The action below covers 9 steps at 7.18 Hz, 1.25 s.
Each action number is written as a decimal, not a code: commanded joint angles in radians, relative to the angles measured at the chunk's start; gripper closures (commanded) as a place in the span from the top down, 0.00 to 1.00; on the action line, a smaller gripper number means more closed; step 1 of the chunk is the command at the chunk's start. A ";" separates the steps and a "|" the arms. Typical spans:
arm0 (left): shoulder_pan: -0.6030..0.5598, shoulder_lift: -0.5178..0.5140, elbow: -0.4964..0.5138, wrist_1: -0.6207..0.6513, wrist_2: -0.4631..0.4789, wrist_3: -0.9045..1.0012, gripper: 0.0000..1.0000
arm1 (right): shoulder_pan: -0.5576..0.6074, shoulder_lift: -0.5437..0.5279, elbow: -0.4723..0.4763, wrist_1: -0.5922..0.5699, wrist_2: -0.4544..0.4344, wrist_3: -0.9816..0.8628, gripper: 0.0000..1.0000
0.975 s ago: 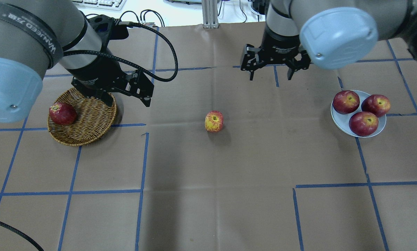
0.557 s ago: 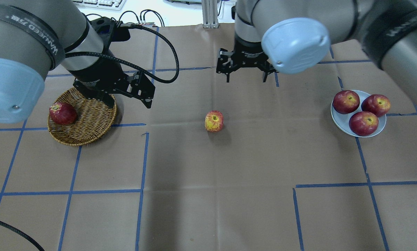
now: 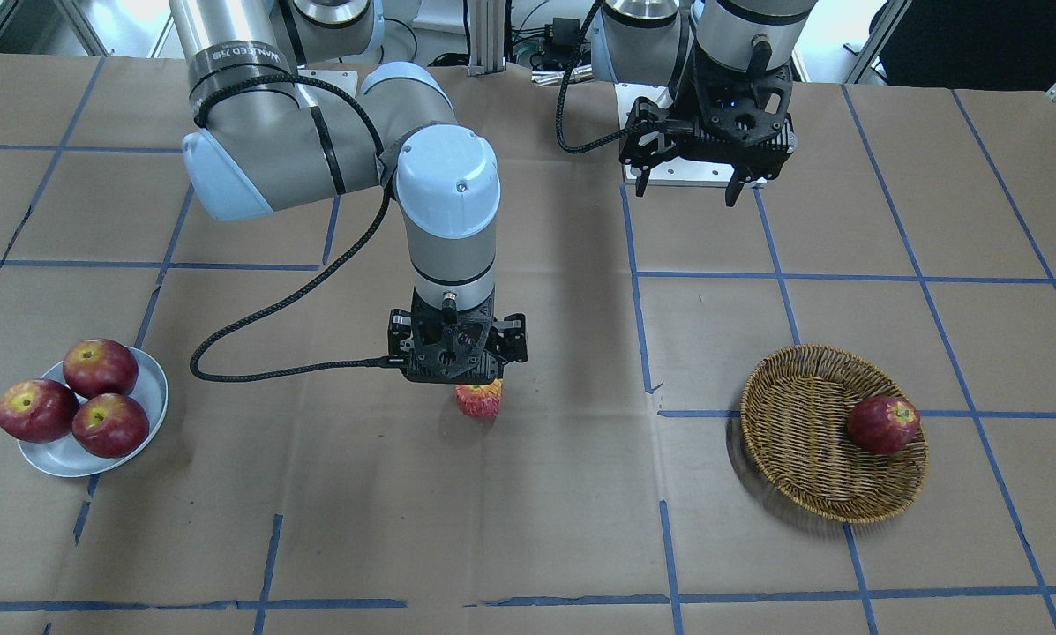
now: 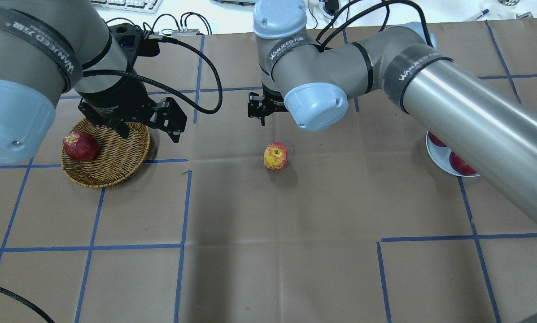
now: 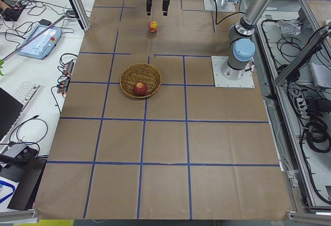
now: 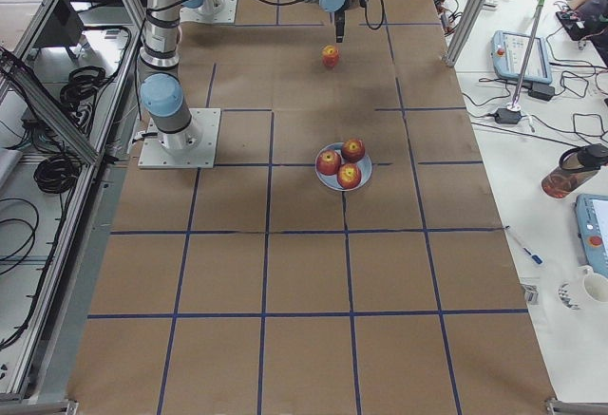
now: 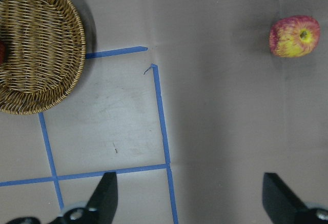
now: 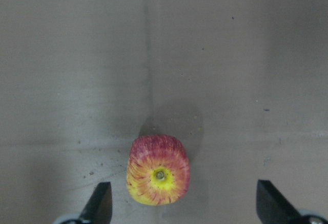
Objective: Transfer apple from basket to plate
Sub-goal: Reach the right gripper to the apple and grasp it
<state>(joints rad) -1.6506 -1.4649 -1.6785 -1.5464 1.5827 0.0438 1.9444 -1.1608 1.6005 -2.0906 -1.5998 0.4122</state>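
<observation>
Lighter red apple (image 8: pixel 158 170), below the black right pincer (image 8: pixel 184 202): red skin, yellow-orange streaks fanning out from a yellow-green stem hollow. Beside the black left pincer (image 7: pixel 192 196): tan-brown woven wicker basket (image 7: pixel 46 55), with one evenly dark red apple (image 4: pixel 80 146) in it. Well away from both pincers: pale bluish-white glossy plate (image 3: pixel 153 392) with three dark red apples (image 3: pixel 100 366), yellowish at the hollows. Brown paper table cover (image 4: pixel 272 251), gridded with blue tape lines.

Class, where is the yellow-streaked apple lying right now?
Overhead view: the yellow-streaked apple lies on bare paper mid-table, between the wicker basket at left and the plate at right.
</observation>
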 commanded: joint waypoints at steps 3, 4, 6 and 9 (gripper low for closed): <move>0.000 0.009 -0.012 0.006 0.000 0.002 0.99 | 0.025 0.116 0.059 -0.170 0.001 0.042 1.00; 0.002 0.006 -0.012 0.011 0.000 0.019 0.99 | 0.031 0.134 0.064 -0.181 0.001 0.040 1.00; 0.003 0.008 -0.013 0.012 0.000 0.083 0.99 | 0.031 0.136 0.105 -0.198 0.004 0.036 0.99; 0.003 0.009 -0.029 0.014 -0.007 0.077 0.99 | 0.016 0.119 0.107 -0.229 0.000 0.030 0.60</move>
<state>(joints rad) -1.6475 -1.4569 -1.6986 -1.5337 1.5788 0.1210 1.9678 -1.0305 1.7120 -2.3159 -1.5985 0.4436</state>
